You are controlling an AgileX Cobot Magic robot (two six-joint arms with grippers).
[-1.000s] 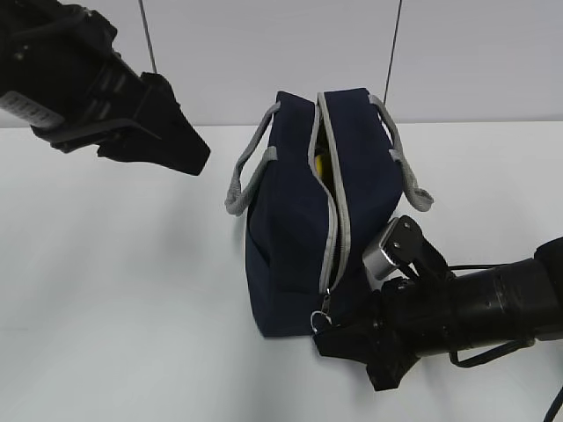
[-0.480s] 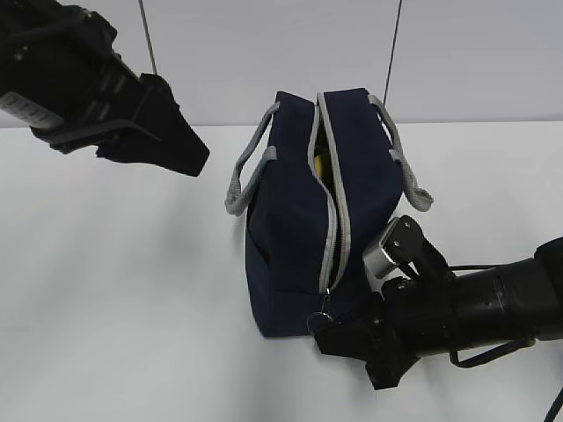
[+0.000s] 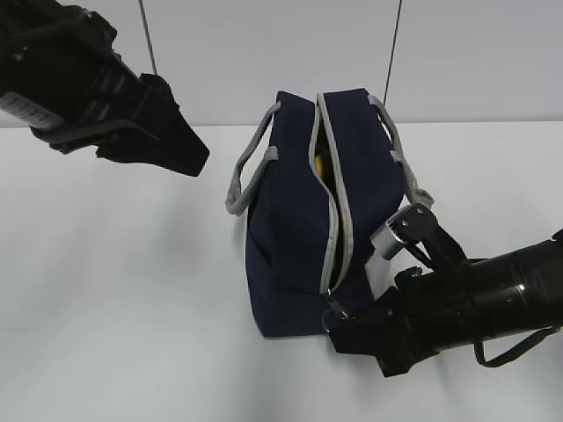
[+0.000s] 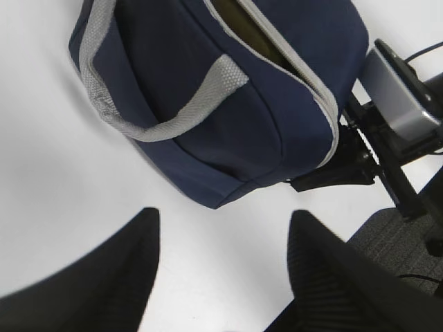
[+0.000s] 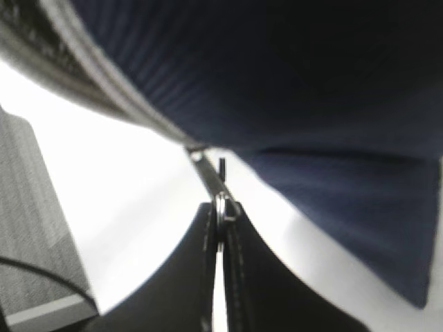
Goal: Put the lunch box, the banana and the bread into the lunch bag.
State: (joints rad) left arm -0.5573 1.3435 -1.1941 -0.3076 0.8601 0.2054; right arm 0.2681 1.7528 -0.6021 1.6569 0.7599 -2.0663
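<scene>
A navy lunch bag [image 3: 303,237] stands mid-table, zipper open, a yellow banana [image 3: 322,164] showing inside; lunch box and bread are unseen. The right gripper [image 3: 336,322] is clenched on the zipper's ring pull [image 5: 223,206], suggesting packing is finished. The left gripper [image 3: 185,154] hovers released, well apart.

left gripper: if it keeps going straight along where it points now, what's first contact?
Likely the lunch bag. In the wrist view the open left gripper aims at its near lower edge and grey handle, with bare table between. Depth is unclear; it might meet the table first.
</scene>
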